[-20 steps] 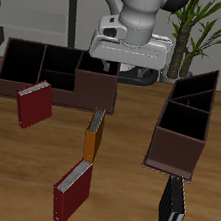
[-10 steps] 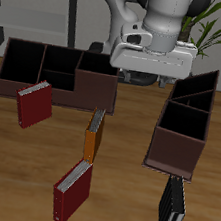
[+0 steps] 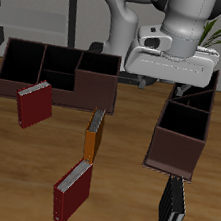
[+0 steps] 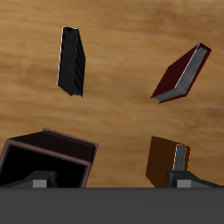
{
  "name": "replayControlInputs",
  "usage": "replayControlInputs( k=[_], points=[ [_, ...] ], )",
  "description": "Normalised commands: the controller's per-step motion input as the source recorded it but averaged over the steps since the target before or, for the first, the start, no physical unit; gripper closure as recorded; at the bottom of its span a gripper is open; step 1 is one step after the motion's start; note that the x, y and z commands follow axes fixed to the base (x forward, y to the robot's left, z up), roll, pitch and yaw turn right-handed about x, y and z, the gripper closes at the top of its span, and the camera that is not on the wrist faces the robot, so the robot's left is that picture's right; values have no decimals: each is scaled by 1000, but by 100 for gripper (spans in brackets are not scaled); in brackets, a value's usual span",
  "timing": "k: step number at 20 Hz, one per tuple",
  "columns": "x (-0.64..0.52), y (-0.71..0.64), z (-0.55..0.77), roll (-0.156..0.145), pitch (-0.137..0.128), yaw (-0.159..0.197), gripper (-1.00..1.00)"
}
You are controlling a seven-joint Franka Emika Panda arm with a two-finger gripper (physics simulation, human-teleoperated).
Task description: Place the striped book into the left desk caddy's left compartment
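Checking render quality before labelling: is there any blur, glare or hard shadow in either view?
Exterior view: sharp and evenly lit, soft shadow under the striped book, interior of the left desk caddy dark. Wrist view: sharp wood grain, no glare; the striped book reads nearly black.

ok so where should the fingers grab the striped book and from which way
The striped book lies flat on the table, just in front of the left desk caddy. Probably come straight down from above and pinch across its narrow width, mid-length; its long edges are bare, nothing touching them.
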Motion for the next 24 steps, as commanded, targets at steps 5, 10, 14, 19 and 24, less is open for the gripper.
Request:
replayControlInputs(
  k=[5, 10, 14, 19, 24],
  points=[
    [455, 151, 126, -23, -37, -26, -100],
    [394, 127, -31, 4, -18, 11, -100],
    [361, 158, -184, 25, -20, 30, -100],
    [217, 134, -228, 25, -27, 7, -100],
    [244, -18, -329, -13, -31, -31, -100]
  ],
)
